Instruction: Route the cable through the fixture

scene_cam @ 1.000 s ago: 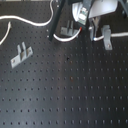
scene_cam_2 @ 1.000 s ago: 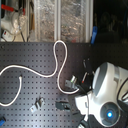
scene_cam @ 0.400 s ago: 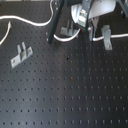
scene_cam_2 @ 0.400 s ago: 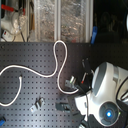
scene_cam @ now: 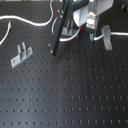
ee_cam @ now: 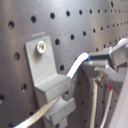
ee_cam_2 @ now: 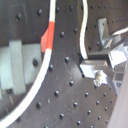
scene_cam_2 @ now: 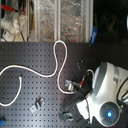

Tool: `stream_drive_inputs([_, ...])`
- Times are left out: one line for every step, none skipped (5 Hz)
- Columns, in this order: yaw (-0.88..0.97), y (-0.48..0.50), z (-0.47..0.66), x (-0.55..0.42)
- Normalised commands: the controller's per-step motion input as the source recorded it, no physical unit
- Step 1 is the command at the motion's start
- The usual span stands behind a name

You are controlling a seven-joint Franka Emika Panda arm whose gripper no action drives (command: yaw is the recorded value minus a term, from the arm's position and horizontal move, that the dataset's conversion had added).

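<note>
- I can see no words or labels that I can read on anything here.
- Compared with the picture from a second ago, the gripper has turned a little, and the cable (scene_cam_2: 59, 60) lies in much the same loops.
- The cable is a long white cord. In the second exterior view it starts near that view's left edge, curls across the board, goes up in a tall loop and comes back down to the gripper (scene_cam_2: 75, 86).
- In the second wrist view the cable has a short red band (ee_cam_2: 48, 36) on it, and it passes just beside a gray metal clip (ee_cam_2: 19, 65).
- In the first wrist view the white cable runs into the slot of a metal clip (ee_cam: 50, 85) screwed to the board and goes on to the gripper's fingers (ee_cam: 102, 72).
- The fingers seem to be pinching the end of the cable, but it is too blurry to be sure.
- The table (scene_cam: 70, 95) is a black board full of little holes in neat rows.
- Another metal clip (scene_cam: 20, 54) stands on the first exterior view's left, well apart from the arm.
- Behind the board, in the second exterior view, there are clear plastic bins (scene_cam_2: 60, 20).
</note>
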Motion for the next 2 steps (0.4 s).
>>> stream_drive_inputs([-0.52, -0.141, -0.12, 0.082])
stream_drive_inputs([-0.46, -0.114, -0.04, 0.096])
